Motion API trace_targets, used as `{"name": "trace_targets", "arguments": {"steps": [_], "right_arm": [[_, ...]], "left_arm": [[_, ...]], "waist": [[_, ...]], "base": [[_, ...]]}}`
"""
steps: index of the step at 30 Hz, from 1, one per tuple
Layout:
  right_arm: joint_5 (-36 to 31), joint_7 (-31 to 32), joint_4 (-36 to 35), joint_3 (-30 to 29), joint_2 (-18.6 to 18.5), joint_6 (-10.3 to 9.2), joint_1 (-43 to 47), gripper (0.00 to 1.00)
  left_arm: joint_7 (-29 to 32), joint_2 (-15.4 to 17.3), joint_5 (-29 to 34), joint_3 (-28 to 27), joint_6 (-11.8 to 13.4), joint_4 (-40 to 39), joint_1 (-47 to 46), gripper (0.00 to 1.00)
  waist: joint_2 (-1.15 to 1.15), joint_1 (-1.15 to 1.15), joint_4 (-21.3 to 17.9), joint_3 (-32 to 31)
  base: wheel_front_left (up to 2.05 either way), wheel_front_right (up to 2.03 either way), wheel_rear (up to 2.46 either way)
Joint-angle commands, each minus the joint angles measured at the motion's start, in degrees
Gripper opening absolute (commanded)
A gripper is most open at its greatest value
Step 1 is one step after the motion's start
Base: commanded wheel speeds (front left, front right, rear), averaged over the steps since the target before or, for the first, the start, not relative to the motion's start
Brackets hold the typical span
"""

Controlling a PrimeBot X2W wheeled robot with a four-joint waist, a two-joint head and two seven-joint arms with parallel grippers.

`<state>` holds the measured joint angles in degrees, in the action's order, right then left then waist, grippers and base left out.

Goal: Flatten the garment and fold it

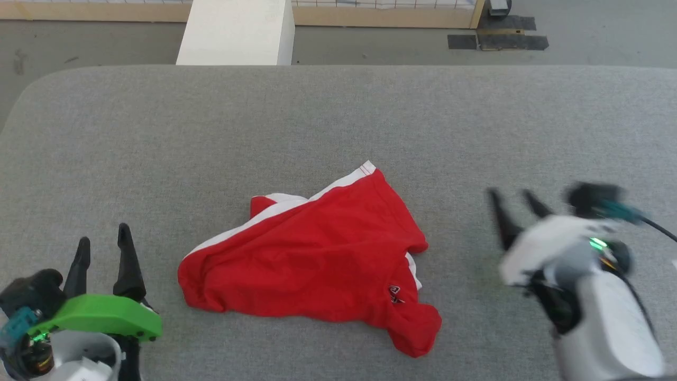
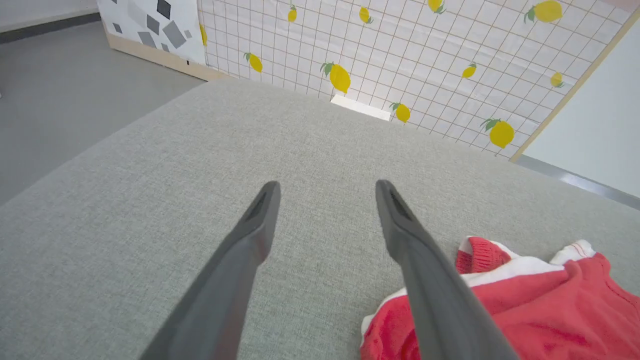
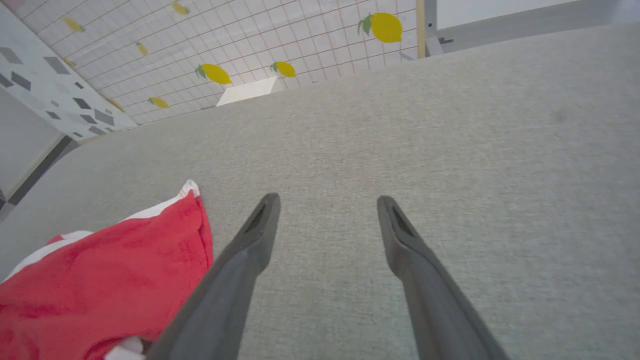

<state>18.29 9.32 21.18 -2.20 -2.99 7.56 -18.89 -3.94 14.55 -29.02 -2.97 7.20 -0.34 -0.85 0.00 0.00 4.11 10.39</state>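
The garment (image 1: 317,251), bright red shorts with white stripe bands, lies rumpled and partly folded over itself in the middle of the grey table (image 1: 338,121). My left gripper (image 1: 103,235) is open at the lower left, well clear of the cloth, with nothing between its fingers. In the left wrist view the garment (image 2: 550,295) lies to the right of the open left gripper (image 2: 327,190). My right gripper (image 1: 512,197) is open at the right, blurred, apart from the cloth. In the right wrist view the garment (image 3: 110,270) lies to the left of the open right gripper (image 3: 327,202).
A white box (image 1: 238,32) stands on the floor beyond the table's far edge. Behind it runs a low wall with a lemon-print grid (image 2: 425,55). Bare grey table surface surrounds the garment on all sides.
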Motion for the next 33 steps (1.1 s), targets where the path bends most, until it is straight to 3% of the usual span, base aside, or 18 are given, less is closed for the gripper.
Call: {"name": "trace_targets", "arguments": {"steps": [1,4,10,17,18,19,21,26,29,33], "right_arm": [[-0.89,2.57,-0.35,2.82,0.12,-0.08,-1.75,1.0],[-2.59,10.0,0.03,9.76,0.12,-0.08,-5.05,1.0],[-9.26,22.6,4.5,18.63,0.12,-0.08,-9.01,1.0],[-7.84,29.44,8.84,21.99,0.12,-0.08,-7.82,1.0],[-6.68,29.46,8.94,21.65,0.12,-0.08,-7.58,0.19],[-6.03,28.67,8.69,21.18,0.12,-0.08,-7.59,0.0],[-5.16,26.3,8.04,19.06,0.12,-0.08,-7.77,0.0],[-5.63,18.01,3.58,7.4,0.12,-0.08,-6.27,0.0],[-6.24,16.04,-1.21,1.65,0.12,-0.08,-2.02,0.0],[-5.46,17.18,-6.71,-1.19,0.12,-0.08,3.98,0.0]], "left_arm": [[-2.2,-0.58,1.04,0.44,-0.41,0.42,0.19,1.0],[-5.77,-1.39,2.79,1.97,-0.86,1.95,0.17,1.0],[-6.93,-2.93,3.03,3.74,-1.1,4.36,-0.59,1.0],[-6.29,-3.3,2.33,4.45,-1.34,5.89,-1.35,1.0],[-6.31,-3.31,2.23,4.42,-1.31,6.0,-1.34,1.0],[-6.3,-3.31,2.15,4.37,-1.25,6.06,-1.34,1.0],[-6.18,-3.21,1.98,4.34,-1.23,6.07,-1.53,1.0],[-5.8,-2.94,2.01,4.98,-1.52,5.69,-1.8,1.0],[-5.57,-2.94,1.81,4.95,-1.23,5.16,-1.3,1.0],[-5.36,-2.72,1.48,4.43,-0.67,4.14,-0.2,1.0]], "waist": [[0.0,0.0,0.08,0.37],[0.0,0.0,0.4,0.91],[0.0,0.0,1.89,1.59],[0.0,0.0,2.69,1.6],[0.0,0.0,2.59,1.52],[0.0,0.0,2.47,1.42],[0.0,0.0,2.15,1.2],[0.0,0.0,1.57,0.02],[0.0,0.0,0.66,-0.52],[0.0,0.0,-1.27,-0.55]], "base": [[0.0,0.0,0.0],[0.0,0.0,0.0],[0.0,0.0,0.0],[0.0,0.0,0.0],[0.0,0.0,0.0],[0.0,0.0,0.0],[0.0,0.0,0.0],[0.0,0.0,0.0],[0.0,0.0,0.0],[0.0,0.0,0.0]]}}
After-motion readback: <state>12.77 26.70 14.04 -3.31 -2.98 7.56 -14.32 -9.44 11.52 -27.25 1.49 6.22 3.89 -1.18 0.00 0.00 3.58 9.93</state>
